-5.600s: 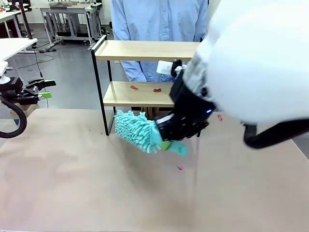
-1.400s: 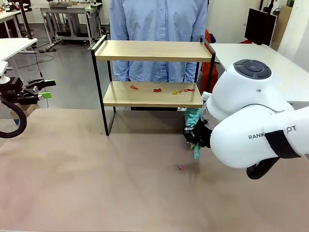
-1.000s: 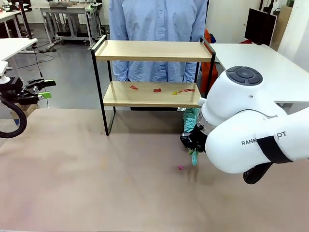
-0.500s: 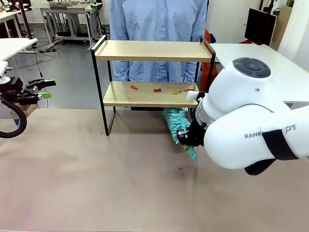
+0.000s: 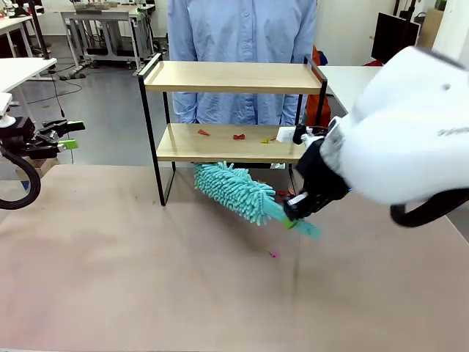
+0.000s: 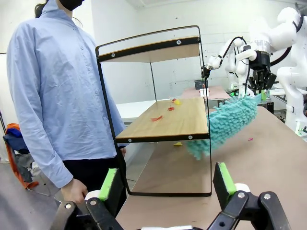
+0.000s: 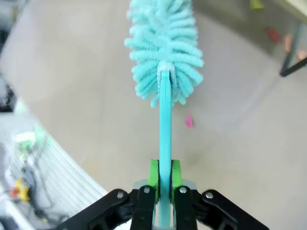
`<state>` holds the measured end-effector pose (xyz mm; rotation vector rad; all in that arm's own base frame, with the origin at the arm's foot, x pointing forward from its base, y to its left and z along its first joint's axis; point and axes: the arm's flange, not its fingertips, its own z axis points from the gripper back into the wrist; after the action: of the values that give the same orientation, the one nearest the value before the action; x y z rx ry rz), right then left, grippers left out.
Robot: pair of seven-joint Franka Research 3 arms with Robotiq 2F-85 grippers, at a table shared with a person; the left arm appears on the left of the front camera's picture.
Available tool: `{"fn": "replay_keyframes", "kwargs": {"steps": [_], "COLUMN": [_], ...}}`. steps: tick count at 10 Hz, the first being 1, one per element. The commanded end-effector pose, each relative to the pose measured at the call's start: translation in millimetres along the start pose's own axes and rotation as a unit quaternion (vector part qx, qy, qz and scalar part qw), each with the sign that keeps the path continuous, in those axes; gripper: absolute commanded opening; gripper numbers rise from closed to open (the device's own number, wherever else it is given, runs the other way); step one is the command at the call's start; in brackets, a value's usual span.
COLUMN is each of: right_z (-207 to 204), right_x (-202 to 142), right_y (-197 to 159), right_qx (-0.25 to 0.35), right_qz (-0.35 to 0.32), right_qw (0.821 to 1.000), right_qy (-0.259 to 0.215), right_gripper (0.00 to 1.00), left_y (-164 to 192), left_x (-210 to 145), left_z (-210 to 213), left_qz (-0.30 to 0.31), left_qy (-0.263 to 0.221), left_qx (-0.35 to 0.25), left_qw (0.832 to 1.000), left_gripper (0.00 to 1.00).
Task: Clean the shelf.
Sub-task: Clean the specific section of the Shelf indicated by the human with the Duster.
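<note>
**Turquoise duster against pale wood and black**

The duster (image 5: 234, 192) was turquoise, shaggy head and handle alike. The shelf (image 5: 227, 76) had light wooden boards in a thin black frame. Red and yellow scraps (image 5: 239, 136) dotted its lower board at centre frame. A pink scrap (image 5: 273, 254) marked the beige table (image 5: 110, 279). The person's shirt (image 5: 242, 29), top centre, was pale blue. The arm (image 5: 410, 125) at right was white, and the fingers (image 7: 153, 172) were black with bright green pads.

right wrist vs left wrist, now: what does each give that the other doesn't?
Right wrist: the right claw up close, shut on the duster handle. Left wrist: the open left claw, a person by the shelf, and red scraps on its lower board. Shared: the teal duster head and the pink scrap on the table.
</note>
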<state>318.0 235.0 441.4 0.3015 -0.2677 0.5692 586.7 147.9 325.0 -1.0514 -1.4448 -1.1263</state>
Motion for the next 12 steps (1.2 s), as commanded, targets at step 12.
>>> {"fn": "replay_keyframes", "kwargs": {"steps": [12], "right_z": [106.2], "right_x": [-88.6], "right_y": [-75.4], "right_qx": [-0.024], "right_qz": [0.218], "right_qw": [0.962], "right_qy": [0.161], "right_gripper": [0.13], "left_y": [-2.4], "left_x": [3.3], "left_z": [-0.6], "left_qz": [-0.005], "left_qy": [0.002], "left_qx": [-0.004], "left_qw": [1.0], "left_gripper": [1.0]}}
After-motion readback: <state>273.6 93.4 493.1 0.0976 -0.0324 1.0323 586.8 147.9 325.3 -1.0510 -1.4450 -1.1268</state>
